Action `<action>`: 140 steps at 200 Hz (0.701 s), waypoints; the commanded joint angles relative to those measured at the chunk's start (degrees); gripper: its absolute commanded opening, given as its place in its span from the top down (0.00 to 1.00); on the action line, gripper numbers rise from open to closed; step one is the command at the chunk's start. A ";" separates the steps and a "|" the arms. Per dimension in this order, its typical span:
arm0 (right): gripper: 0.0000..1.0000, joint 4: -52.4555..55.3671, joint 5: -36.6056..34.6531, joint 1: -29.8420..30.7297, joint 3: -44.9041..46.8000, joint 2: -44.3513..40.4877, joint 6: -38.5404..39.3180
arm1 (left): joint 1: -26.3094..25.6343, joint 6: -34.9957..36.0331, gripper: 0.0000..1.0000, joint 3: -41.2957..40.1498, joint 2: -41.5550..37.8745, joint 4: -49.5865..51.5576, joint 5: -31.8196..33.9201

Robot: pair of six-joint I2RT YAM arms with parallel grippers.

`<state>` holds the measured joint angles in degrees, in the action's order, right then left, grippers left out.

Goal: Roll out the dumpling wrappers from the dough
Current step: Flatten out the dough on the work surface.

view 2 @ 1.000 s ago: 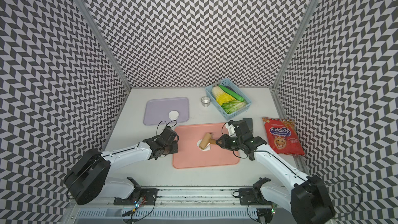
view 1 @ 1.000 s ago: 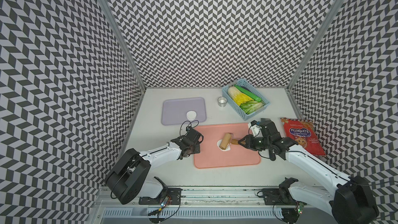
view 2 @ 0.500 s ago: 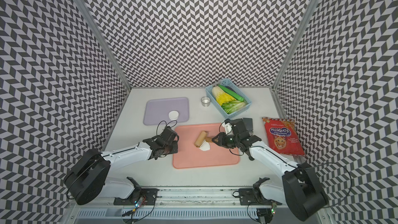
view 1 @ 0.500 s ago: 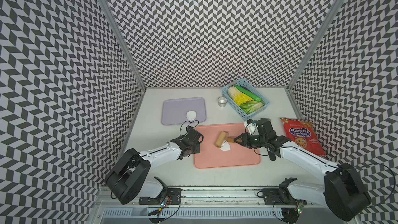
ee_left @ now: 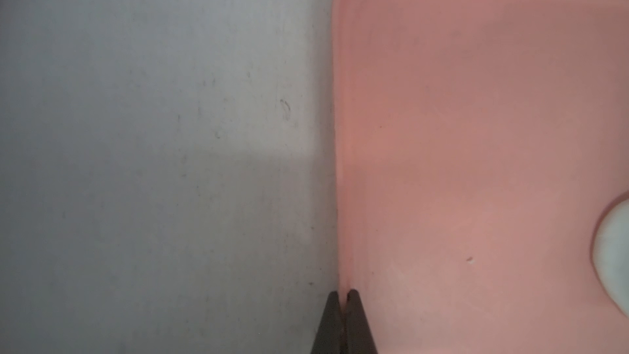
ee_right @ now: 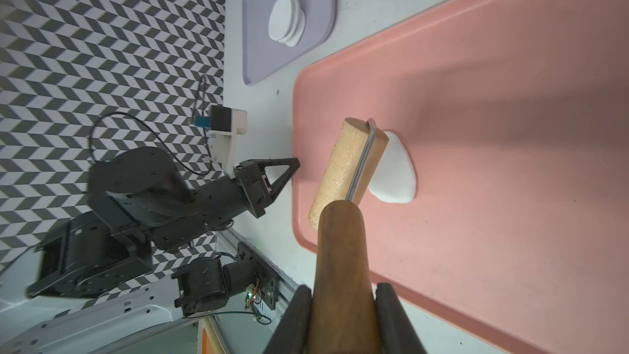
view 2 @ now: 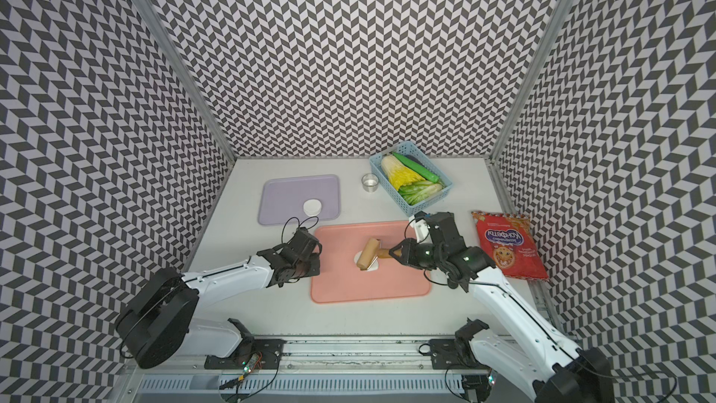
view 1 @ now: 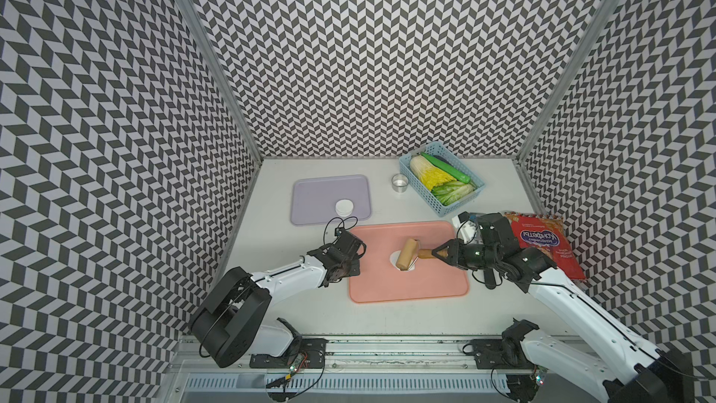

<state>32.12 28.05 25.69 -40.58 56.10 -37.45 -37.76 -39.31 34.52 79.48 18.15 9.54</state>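
Table (view 1: 387,315) white, chevron walls on three sides. Two arms. One pink tray (view 1: 410,288) nearest. Left jaws pressed together on its rim; left wrist view shows pink sliver between tips. Right jaws pinching handle of one rolling pin (ee_right: 343,165). Roller sits on one dough (ee_right: 394,171) lump mid-tray, mostly hidden in both top views. One snack bag (view 1: 542,242). Farther: one purple tray (view 1: 321,195) with dumpling wrappers (ee_right: 286,22) stacked; layers show only in right wrist view, count unclear. One metal cup (view 1: 400,182), one basket (view 1: 461,201).
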 commanded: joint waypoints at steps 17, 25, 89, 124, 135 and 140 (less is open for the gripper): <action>1.00 -2.13 -3.35 -0.20 3.48 4.02 1.78 | -0.39 1.25 1.00 0.53 1.14 0.46 -0.39; 1.00 -2.75 -3.44 -0.16 4.28 4.81 1.72 | -0.39 1.31 1.00 0.43 0.88 0.63 -0.33; 1.00 -2.57 -8.70 -0.20 6.86 11.86 4.32 | -0.39 1.34 1.00 0.27 0.77 0.39 -0.31; 1.00 -5.51 -9.79 -0.12 8.17 14.66 4.25 | -0.39 1.40 1.00 0.29 0.64 0.57 -0.27; 1.00 -6.83 -9.52 -0.15 8.33 15.72 4.10 | -0.39 1.34 1.00 0.21 0.65 0.57 -0.31; 1.00 -7.45 -9.44 -0.20 8.28 16.27 3.95 | -0.39 1.34 1.00 0.21 0.67 0.57 -0.31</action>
<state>19.84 29.34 25.71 -35.79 67.70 -33.87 -37.76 -39.29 34.52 79.53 18.02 9.54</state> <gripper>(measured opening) 0.293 0.058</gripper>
